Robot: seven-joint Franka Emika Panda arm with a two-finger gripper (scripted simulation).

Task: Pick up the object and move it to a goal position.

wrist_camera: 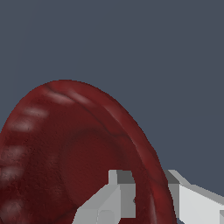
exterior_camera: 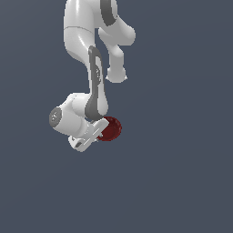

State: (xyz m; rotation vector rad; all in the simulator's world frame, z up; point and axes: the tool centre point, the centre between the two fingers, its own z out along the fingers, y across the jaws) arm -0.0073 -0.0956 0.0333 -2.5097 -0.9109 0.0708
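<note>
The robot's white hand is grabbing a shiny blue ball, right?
Almost! It is a dark red bowl, not a blue ball. The exterior view shows it at the tip of the white hand, and the wrist view shows its glossy red surface up close, with one finger in front of it and the other behind its edge. So the hand does look closed on it.

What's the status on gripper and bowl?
Gripper shut on the dark red bowl, one finger each side of its rim. Bowl at the arm's end in the exterior view. Nothing else visible in the way.
</note>
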